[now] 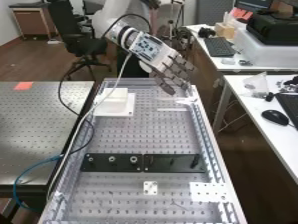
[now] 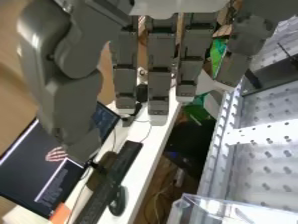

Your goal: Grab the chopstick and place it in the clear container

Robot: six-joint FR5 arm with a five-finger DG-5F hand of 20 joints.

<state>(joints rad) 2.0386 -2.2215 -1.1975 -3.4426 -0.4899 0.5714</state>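
The hand (image 1: 174,72) is over the far right part of the bench, fingers spread and nearly straight, with nothing between them. In the wrist view the hand's fingers (image 2: 159,75) hang straight and the thumb stands apart from them. A thin pale strip (image 1: 171,109) lies across the bench just below the hand; I cannot tell if it is the chopstick. Clear plastic walls, perhaps of the clear container (image 2: 229,212), stand at the bench's edge in the wrist view.
A white block (image 1: 116,103) stands on the bench's left side. Black plates (image 1: 143,162) cross its middle, with white perforated plates (image 1: 208,192) nearer. A cable hangs along the bench's left. The right desk holds a mouse (image 1: 275,117) and a clear bag-like item (image 1: 256,85).
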